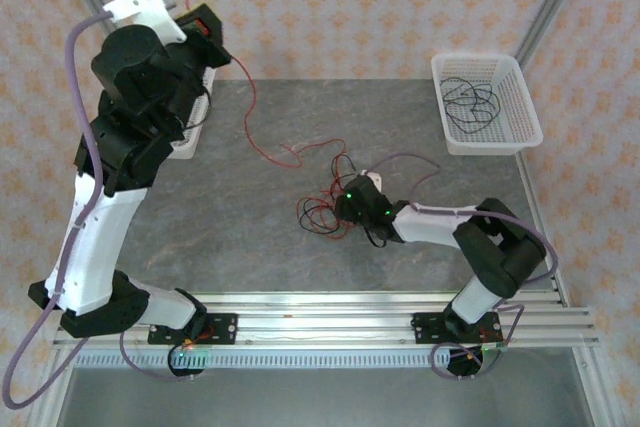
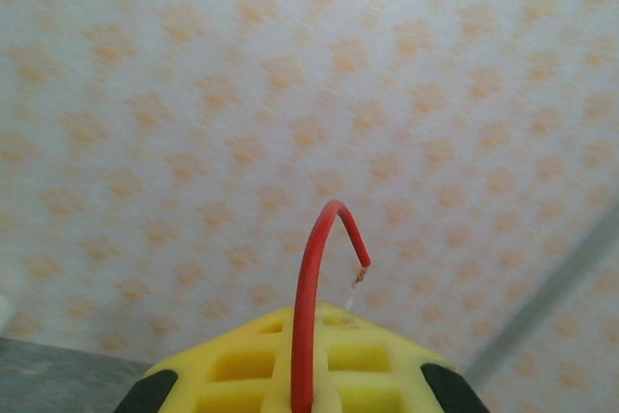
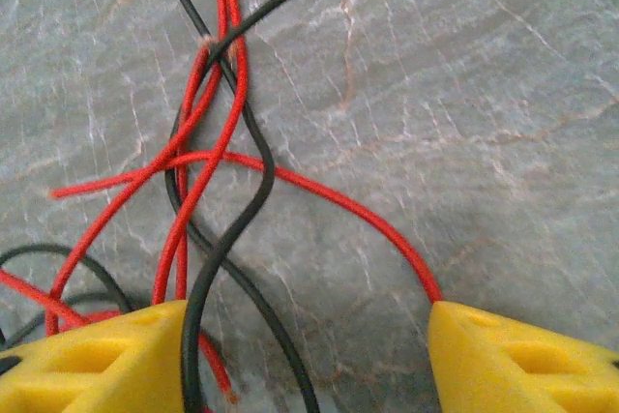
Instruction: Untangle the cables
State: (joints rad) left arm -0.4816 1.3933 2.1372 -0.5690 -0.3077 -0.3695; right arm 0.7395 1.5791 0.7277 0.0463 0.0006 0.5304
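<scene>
My right hand (image 3: 309, 314) is hovering low over the counter (image 1: 250, 247) with its fingers (image 3: 464, 336) spread wide, pinching nothing. Between them the tangle of cables (image 1: 322, 205) is lying on the grey stone, red and black strands crossing over one another (one red strand is curving right up to the tip of one finger, and a black one is running along the edge of the other).

Farther out, a single red cable (image 2: 308, 287) is trailing from the tangle across the counter and rising to my left hand (image 1: 205, 27), which is raised high at the far left corner. That hand is pressed together on the red cable, and the cable's bare-tipped end is curling up out of it.

At the far right, a white basket (image 1: 490, 143) is holding a few black cables (image 1: 470, 102) in loose loops.
</scene>
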